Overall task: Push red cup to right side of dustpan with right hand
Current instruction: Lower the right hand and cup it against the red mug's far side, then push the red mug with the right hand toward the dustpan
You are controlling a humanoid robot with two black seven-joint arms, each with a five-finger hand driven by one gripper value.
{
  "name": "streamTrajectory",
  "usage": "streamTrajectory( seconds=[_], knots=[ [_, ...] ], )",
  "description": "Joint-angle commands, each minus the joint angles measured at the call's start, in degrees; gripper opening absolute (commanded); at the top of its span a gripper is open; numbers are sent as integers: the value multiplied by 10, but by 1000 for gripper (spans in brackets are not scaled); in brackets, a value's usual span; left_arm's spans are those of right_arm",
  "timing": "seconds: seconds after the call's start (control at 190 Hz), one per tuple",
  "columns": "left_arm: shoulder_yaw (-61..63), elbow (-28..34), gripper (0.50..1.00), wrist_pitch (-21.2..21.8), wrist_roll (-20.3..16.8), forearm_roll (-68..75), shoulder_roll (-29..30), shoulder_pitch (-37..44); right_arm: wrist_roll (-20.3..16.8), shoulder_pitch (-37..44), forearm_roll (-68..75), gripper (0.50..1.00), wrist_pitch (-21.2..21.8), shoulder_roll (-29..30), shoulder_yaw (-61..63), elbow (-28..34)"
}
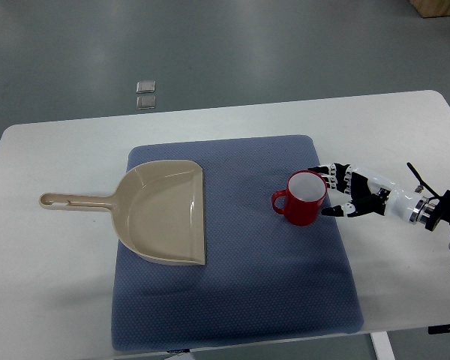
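Observation:
A red cup (304, 199) with a white inside stands upright on the blue mat (240, 285), its handle pointing left. A beige dustpan (165, 212) lies on the mat's left part, handle reaching left onto the table. The cup is to the right of the dustpan, a gap of mat between them. My right hand (337, 191) comes in from the right edge, fingers spread, fingertips at the cup's right side, touching it or nearly so. It holds nothing. The left arm does not show.
The white table (52, 150) carries the mat; its front edge runs along the bottom, its right edge near my forearm. Two small grey squares (145, 94) lie on the floor beyond the far edge.

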Motion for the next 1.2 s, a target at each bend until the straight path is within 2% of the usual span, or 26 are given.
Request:
streamTrajectory(
  seconds=[0.0,0.759,1.196],
  knots=[
    [0,0,1000,0,0,0,0,0,0,-1,0,936,0,17,-1,1],
    [-2,0,1000,0,0,0,0,0,0,6,-2,936,-9,53,-2,0],
    [-2,0,1000,0,0,0,0,0,0,7,-6,934,-41,77,-5,1]
  ],
)
